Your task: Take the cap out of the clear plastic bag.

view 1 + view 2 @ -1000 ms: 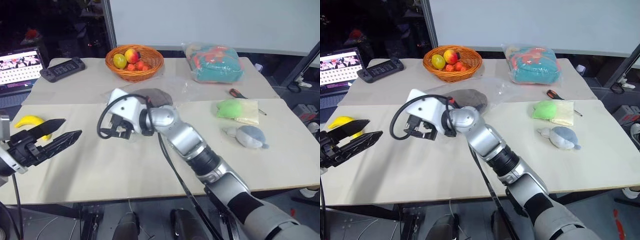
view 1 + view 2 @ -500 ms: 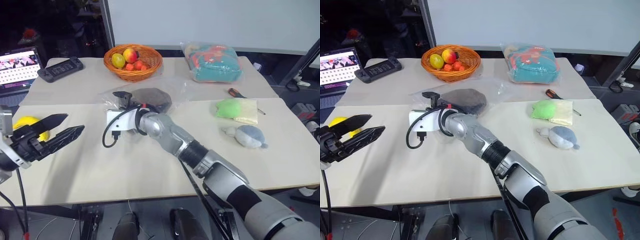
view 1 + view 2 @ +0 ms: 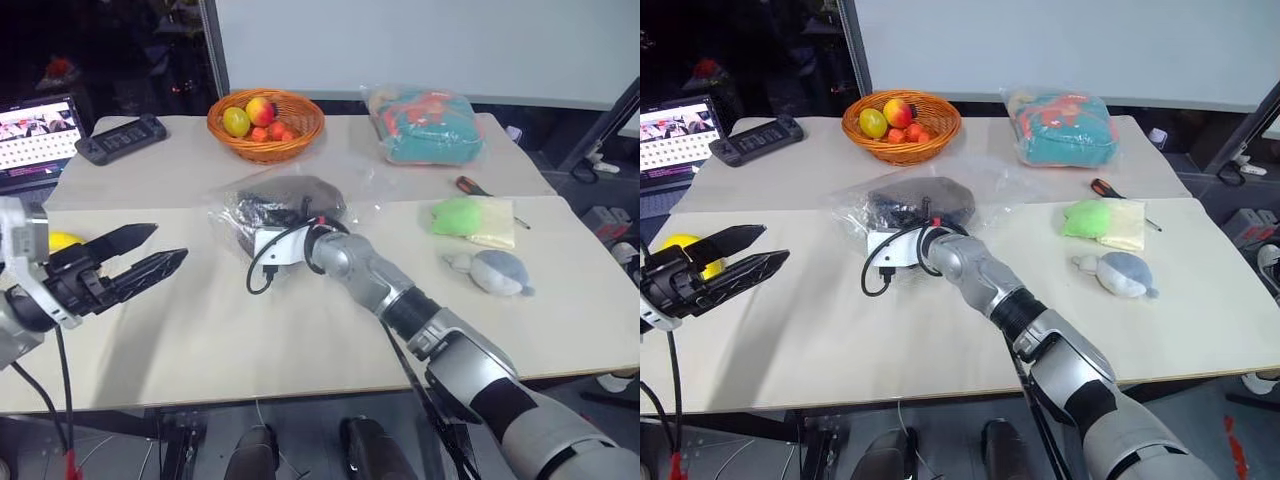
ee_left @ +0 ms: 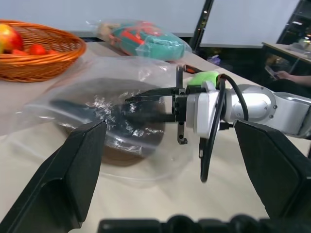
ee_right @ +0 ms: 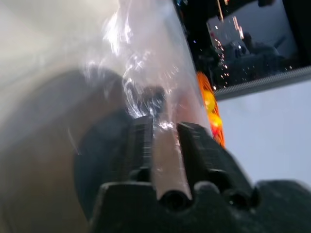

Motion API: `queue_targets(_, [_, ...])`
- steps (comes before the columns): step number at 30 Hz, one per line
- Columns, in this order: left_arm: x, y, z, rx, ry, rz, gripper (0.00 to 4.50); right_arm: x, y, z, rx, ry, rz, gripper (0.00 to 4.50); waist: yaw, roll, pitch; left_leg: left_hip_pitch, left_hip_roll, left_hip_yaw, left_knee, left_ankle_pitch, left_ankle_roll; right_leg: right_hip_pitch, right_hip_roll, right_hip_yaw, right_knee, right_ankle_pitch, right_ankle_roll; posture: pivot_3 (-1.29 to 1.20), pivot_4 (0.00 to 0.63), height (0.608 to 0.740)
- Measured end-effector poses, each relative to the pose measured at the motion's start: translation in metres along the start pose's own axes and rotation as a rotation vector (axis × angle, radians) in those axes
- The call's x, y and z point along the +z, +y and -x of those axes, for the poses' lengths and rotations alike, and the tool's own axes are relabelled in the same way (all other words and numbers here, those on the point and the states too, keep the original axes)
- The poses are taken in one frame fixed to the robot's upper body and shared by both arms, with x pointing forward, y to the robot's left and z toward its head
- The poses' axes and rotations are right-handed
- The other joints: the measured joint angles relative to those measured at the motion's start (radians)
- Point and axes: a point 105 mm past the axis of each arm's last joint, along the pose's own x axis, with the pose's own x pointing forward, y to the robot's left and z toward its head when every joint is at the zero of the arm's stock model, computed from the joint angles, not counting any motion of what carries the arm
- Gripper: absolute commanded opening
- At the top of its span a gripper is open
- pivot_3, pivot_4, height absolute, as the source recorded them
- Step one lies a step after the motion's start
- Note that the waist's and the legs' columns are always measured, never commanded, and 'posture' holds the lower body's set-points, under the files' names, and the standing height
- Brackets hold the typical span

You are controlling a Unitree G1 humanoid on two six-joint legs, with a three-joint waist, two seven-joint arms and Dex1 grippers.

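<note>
Between the right gripper's (image 4: 146,104) nearly closed fingers (image 5: 141,145) sat a fold of the clear plastic bag (image 3: 355,185), pinched at its near edge. Inside that bag lay the cap (image 3: 940,197), dark and rumpled, at mid-table just in front of the fruit basket (image 3: 300,135). Well apart to the left, the left gripper (image 3: 150,255) hovered above the table (image 3: 250,340) with jaws wide and nothing in them, a banana (image 3: 62,241) just behind it.

The right gripper (image 4: 141,104) now reaches into the clear plastic bag (image 3: 235,205) toward the cap (image 3: 940,196), its jaws narrowed from wide to nearly together, and the bag's near edge bunches up.
</note>
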Motion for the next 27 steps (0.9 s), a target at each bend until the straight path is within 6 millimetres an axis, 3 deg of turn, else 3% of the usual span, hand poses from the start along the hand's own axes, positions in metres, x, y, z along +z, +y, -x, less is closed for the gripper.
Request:
queue_targets(3, [0.000,0.000,0.000,-0.007,-0.002,0.004,4.50,-0.006,-0.008,0.013,0.000,0.012,-0.171,0.10,0.001,0.000,0.000,0.000,0.000,0.000,-0.001,0.000,0.000,0.000,0.000,0.000,0.000,0.001,0.004,0.00,0.150,0.740])
queue_targets(6, [0.000,0.001,0.000,-0.010,-0.004,0.011,4.50,0.011,-0.013,0.023,0.046,-0.042,-0.358,0.85,-0.003,0.000,0.000,0.000,0.001,-0.001,-0.001,0.000,0.000,0.000,0.001,0.000,0.000,0.002,0.006,0.00,0.150,0.740])
queue_targets(11, [-0.001,0.002,-0.001,-0.022,0.005,0.008,4.50,0.058,-0.017,0.035,0.190,-0.159,-0.570,2.56,0.001,0.000,0.000,0.001,0.002,-0.002,-0.002,0.000,0.000,0.000,0.003,-0.001,0.000,0.002,0.005,0.00,0.150,0.740])
queue_targets(17, [0.000,0.003,0.000,-0.036,0.024,0.004,4.50,0.075,0.001,0.028,0.277,-0.077,-0.645,4.45,0.001,0.000,0.000,0.001,0.001,-0.001,-0.001,-0.002,-0.003,0.000,0.001,-0.001,0.000,-0.001,-0.002,0.00,0.150,0.740])
queue_targets(21, [0.003,0.002,0.003,-0.036,0.037,-0.009,4.50,0.090,0.023,0.024,0.347,-0.008,-0.646,4.45,0.001,0.000,0.000,-0.001,0.001,-0.001,-0.001,-0.002,-0.003,-0.002,0.001,-0.001,0.000,-0.001,-0.002,0.00,0.150,0.740])
queue_targets(27, [-0.001,0.003,0.008,-0.017,0.055,0.014,4.50,0.067,0.018,0.009,0.180,0.167,-0.455,4.45,0.001,0.000,0.000,-0.007,0.001,0.000,-0.001,-0.001,-0.002,-0.010,0.000,-0.001,0.000,0.001,-0.003,0.00,0.150,0.740])
